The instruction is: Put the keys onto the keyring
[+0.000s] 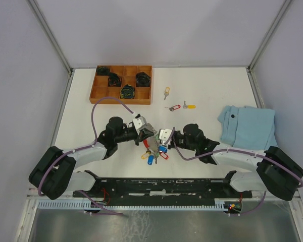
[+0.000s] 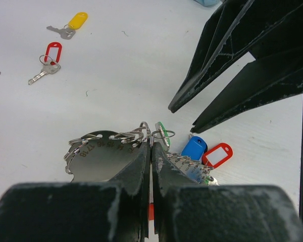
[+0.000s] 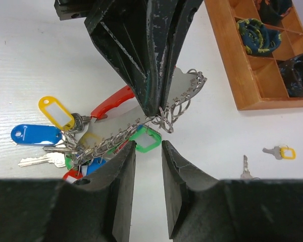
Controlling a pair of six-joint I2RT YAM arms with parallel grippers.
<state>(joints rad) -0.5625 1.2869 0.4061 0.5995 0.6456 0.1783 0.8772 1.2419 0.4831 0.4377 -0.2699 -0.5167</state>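
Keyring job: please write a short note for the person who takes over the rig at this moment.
Left gripper: shut on the keyring.
Right gripper: open, holding nothing, its tips just short of the green-tagged key.
Done: the green-tagged key looks hung on the keyring; check this.
Left: three loose keys on the table, the red-tagged key, the far yellow-tagged key and the near yellow-tagged key.

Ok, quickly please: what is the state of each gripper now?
Left gripper: closed on the keyring.
Right gripper: open, holding nothing.
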